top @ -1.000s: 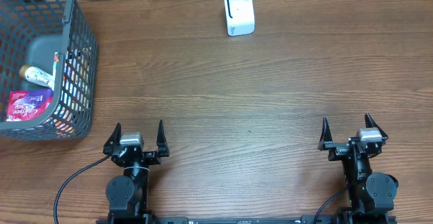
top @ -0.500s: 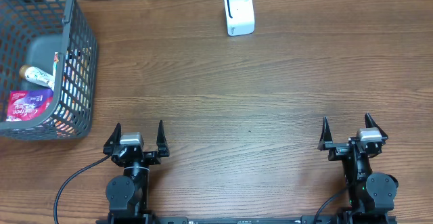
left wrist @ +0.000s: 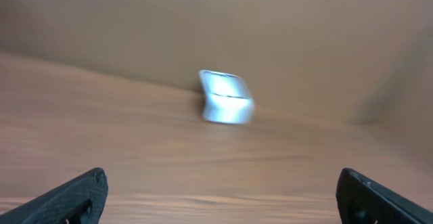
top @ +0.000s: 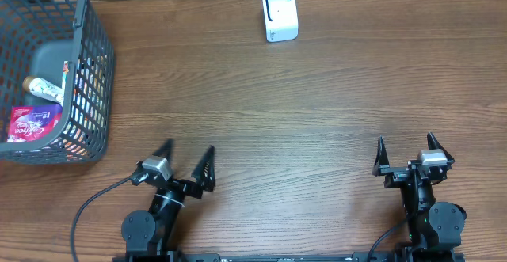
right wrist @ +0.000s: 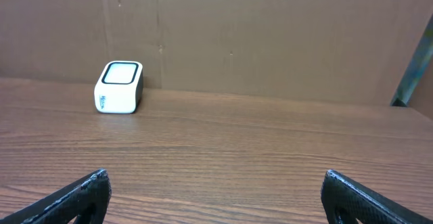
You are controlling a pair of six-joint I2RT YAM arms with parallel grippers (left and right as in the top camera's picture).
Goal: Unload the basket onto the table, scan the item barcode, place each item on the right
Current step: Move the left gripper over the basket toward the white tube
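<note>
A small white barcode scanner [top: 280,14] stands at the table's far edge; it also shows as a blurred scanner [left wrist: 225,97] in the left wrist view and as a sharp scanner [right wrist: 118,87] in the right wrist view. Items lie in the grey basket [top: 95,72] at the far left: a purple packet [top: 33,123] and a tube [top: 43,88]. My left gripper [top: 187,157] is open and empty at the front left, angled to the right. My right gripper [top: 405,151] is open and empty at the front right. Both are far from the scanner.
A black cable [top: 91,206] trails from the left gripper to the front edge. A brown cardboard wall [right wrist: 270,34] backs the table behind the scanner. Bare wood table [top: 301,112] lies between the grippers and the scanner.
My left gripper has swung to the right and tilted, blurring its wrist view. The right arm and the basket's contents have not moved.
</note>
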